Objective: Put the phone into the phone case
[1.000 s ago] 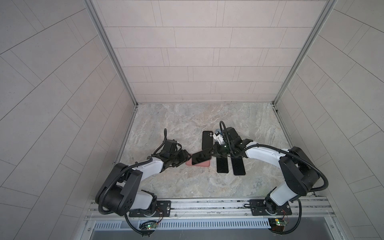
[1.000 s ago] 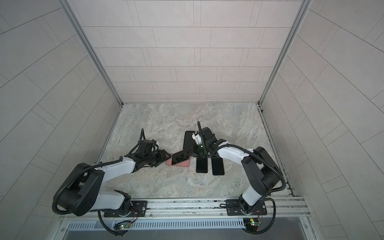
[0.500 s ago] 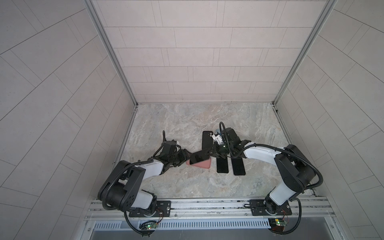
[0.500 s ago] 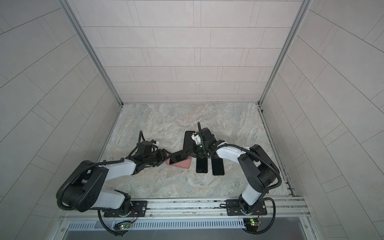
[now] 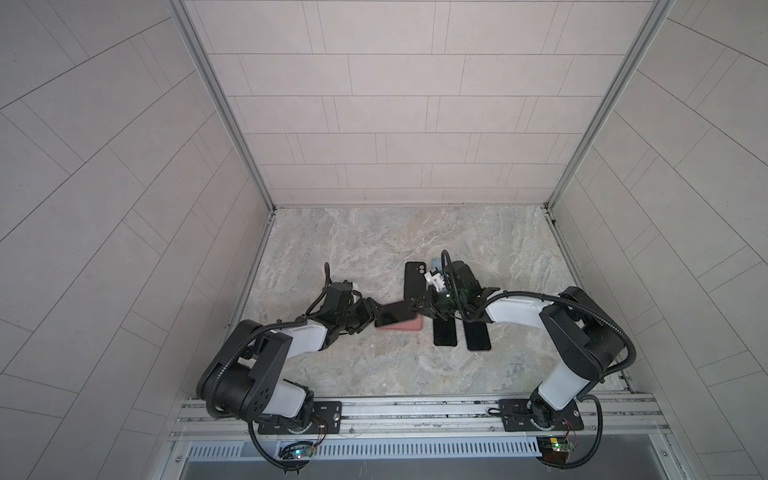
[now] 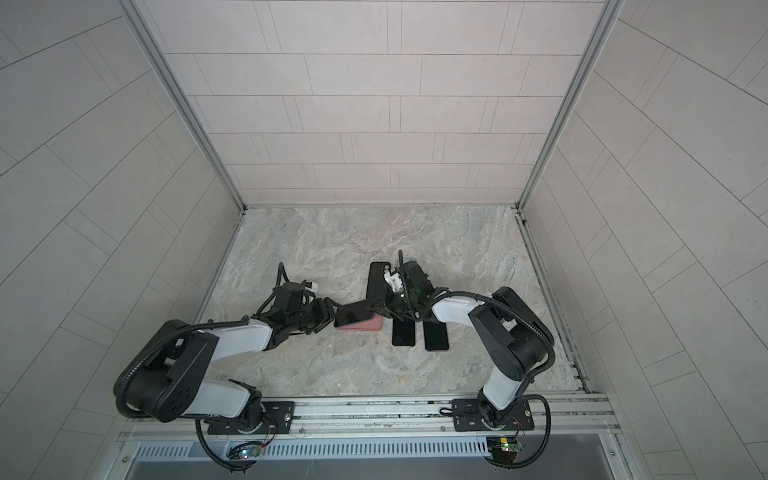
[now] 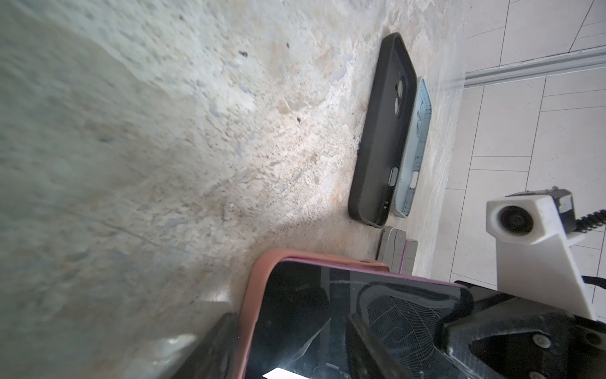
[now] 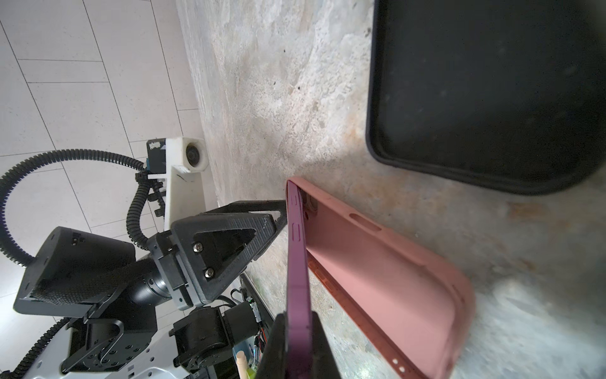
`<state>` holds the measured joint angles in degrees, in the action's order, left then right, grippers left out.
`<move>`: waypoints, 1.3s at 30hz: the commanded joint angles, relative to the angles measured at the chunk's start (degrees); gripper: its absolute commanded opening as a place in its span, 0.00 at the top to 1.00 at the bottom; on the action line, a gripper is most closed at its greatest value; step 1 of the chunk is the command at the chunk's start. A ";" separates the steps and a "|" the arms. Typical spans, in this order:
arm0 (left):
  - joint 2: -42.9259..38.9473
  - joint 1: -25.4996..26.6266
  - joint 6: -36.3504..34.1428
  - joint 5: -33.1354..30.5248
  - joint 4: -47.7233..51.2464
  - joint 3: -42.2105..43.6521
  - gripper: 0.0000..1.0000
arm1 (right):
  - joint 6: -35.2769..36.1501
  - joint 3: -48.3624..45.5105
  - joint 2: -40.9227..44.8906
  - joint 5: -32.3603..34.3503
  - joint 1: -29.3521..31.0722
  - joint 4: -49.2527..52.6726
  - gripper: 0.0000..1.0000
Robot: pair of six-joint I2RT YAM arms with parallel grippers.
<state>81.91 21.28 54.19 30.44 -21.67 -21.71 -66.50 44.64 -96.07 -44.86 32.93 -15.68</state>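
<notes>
Right fingers [image 8: 273, 351] pinched tight; left fingers [image 8: 262, 226] apart (both low, nearly meeting).

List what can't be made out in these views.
Left fingers: cut off by the left wrist view's bottom edge; grip on the pink case unclear.
Light blue case: mostly hidden behind the right arm in both top views.
Black case: cropped by right wrist view's edges.
</notes>
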 commanded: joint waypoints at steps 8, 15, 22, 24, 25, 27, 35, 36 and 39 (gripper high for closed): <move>-1.08 0.08 -3.05 0.66 6.72 -0.79 0.40 | 3.19 0.47 -2.63 3.43 1.22 5.51 0.93; -5.10 0.08 -9.44 -2.84 21.27 -5.87 0.40 | 8.32 2.25 -2.05 4.26 1.50 12.07 0.87; -7.55 0.04 -11.20 -3.98 26.10 -7.66 0.40 | 7.47 2.98 -3.80 4.61 4.39 10.43 0.85; -7.86 -0.14 -10.96 -4.15 26.33 -7.48 0.40 | 6.64 2.93 -4.54 4.73 5.25 9.14 0.85; -8.15 -0.18 -11.00 -4.09 26.47 -7.31 0.40 | 6.32 3.05 -4.81 4.83 5.54 8.61 0.85; -9.15 -0.38 -11.02 -4.39 27.03 -7.20 0.40 | 5.99 3.51 -5.58 4.96 6.18 8.21 0.85; -15.15 -1.41 -12.36 -7.35 35.56 -9.01 0.40 | 8.40 4.44 -4.51 5.57 6.45 11.82 0.46; -16.45 -1.41 -12.36 -8.16 36.68 -9.33 0.40 | 8.90 4.64 -4.00 5.74 6.51 12.80 0.43; -20.74 -1.49 -11.93 -11.55 39.31 -9.67 0.40 | 11.90 6.58 -2.14 6.47 6.27 17.71 0.39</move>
<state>64.34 20.25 42.81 23.00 13.23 -29.61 -57.78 49.52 -100.53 -40.25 39.33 -4.51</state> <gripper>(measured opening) 0.597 0.603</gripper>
